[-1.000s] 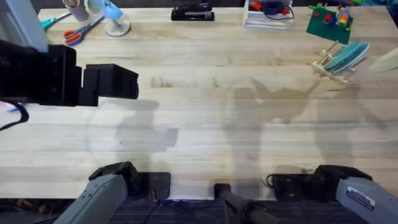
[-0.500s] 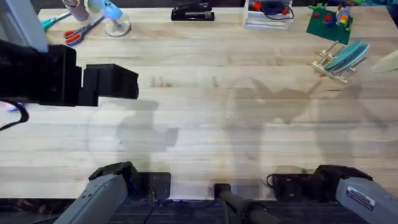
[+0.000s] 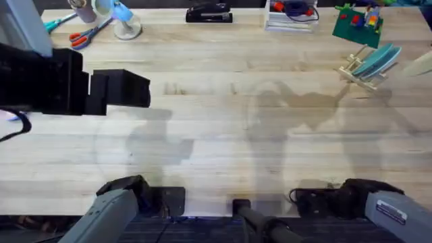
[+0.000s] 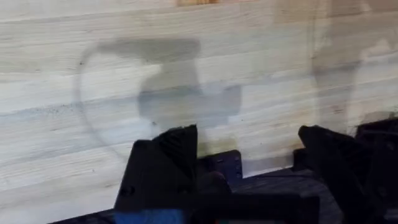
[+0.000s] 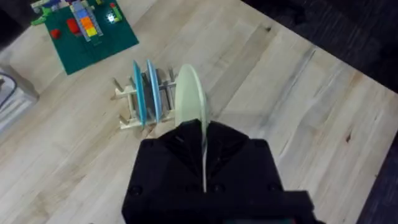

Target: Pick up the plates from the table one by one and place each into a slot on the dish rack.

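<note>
Cream plate point(image 5: 189, 93) edge-on in right pincer point(image 5: 204, 163).

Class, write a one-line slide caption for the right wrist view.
Right gripper holds a cream plate on edge above the dish rack, which already carries blue plates.

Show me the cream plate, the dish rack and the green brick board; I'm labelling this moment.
cream plate point(image 5: 189, 93), right wrist view, its face.
dish rack point(image 5: 127, 122), right wrist view, base end.
green brick board point(image 3: 354, 27), overhead view, bare green surface.
</note>
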